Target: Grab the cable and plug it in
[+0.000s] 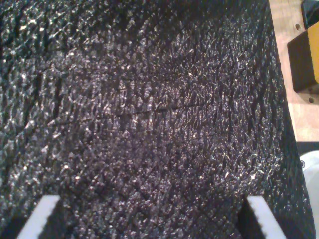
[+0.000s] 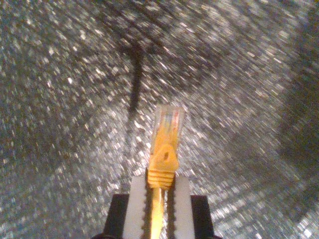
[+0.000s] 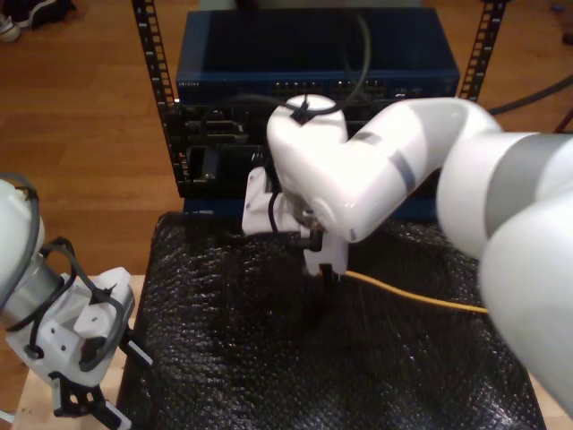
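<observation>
A pale wooden tabletop (image 3: 132, 288) carries a crinkled black bubble-wrap sheet (image 3: 269, 358) — covering most of it, edges bare.

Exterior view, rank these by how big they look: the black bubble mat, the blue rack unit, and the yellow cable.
1. Black bubble mat
2. Blue rack unit, though it sits farther from the camera
3. Yellow cable, a thin visible stretch
</observation>
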### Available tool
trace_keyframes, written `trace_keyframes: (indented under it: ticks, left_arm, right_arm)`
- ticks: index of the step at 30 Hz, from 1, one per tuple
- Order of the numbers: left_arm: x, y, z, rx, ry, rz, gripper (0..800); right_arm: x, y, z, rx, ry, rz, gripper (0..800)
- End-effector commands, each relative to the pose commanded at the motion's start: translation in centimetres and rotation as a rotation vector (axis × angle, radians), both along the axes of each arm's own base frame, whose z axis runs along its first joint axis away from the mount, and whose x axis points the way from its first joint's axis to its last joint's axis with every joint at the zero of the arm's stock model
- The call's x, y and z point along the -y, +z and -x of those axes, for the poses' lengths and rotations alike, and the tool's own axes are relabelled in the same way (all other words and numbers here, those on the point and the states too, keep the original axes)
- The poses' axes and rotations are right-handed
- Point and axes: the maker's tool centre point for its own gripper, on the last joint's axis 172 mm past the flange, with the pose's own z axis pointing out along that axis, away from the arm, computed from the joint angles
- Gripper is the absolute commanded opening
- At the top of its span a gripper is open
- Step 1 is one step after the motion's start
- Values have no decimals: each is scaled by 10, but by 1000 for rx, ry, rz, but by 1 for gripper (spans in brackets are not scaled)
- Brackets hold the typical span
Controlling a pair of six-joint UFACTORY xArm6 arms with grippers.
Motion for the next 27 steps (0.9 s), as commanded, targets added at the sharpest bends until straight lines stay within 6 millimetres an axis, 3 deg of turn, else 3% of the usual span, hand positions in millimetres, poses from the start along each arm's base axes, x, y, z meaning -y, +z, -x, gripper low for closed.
trace_keyframes:
  ticks: [8, 24, 27]
  left_arm:
    - [19, 35, -21, 36, 10, 84, 800]
    - [125, 95, -55, 92, -26, 276, 800]
    - [134, 105, -66, 100, -4, 319, 800]
  right_arm:
    - [12, 39, 10, -38, -27, -101, 4]
    - [43, 82, 37, -111, -13, -345, 4]
    - [49, 86, 42, -116, -11, -389, 4]
